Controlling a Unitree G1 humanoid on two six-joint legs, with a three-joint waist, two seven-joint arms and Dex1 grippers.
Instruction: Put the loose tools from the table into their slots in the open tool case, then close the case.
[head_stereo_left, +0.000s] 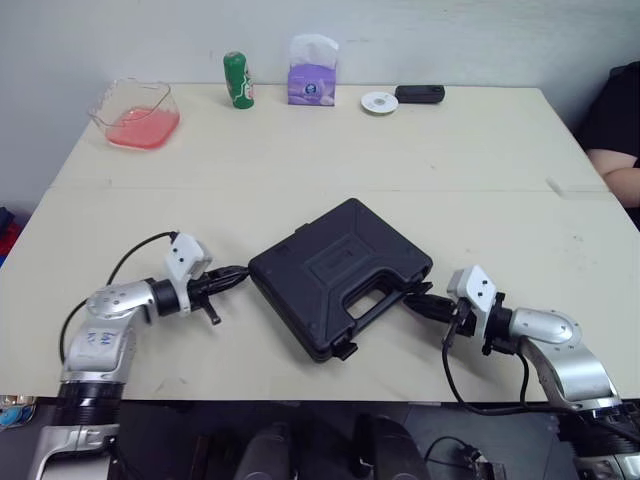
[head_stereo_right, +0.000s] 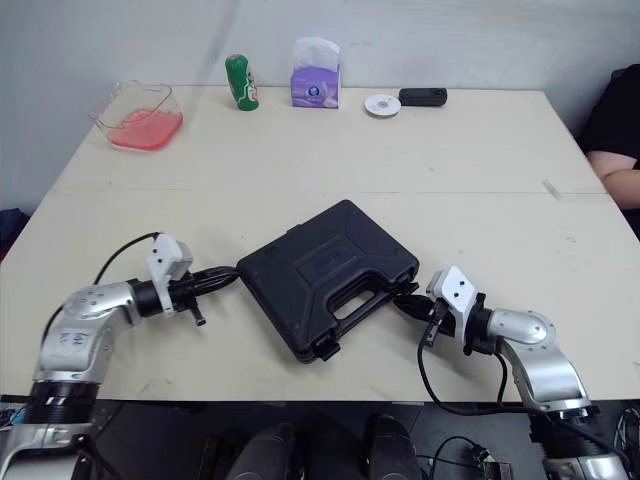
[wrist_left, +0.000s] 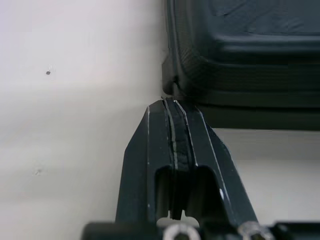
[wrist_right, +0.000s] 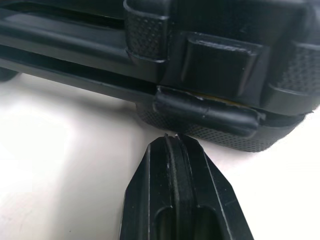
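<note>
Beige table (head_stereo_left: 300, 150) holds the black tool case (head_stereo_left: 340, 272), lid down, by its near edge between both arms. Wrist views add its pebbled rim and a latch (wrist_right: 206, 114). The left gripper (head_stereo_left: 240, 273) and right gripper (head_stereo_left: 414, 300) are clenched empty, tips just beside it.

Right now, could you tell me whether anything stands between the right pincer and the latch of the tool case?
Nothing visible does. The right pincer, fingers shut, points at the latch on the handle side of the closed tool case, and just a strip of bare table lies between them.
</note>
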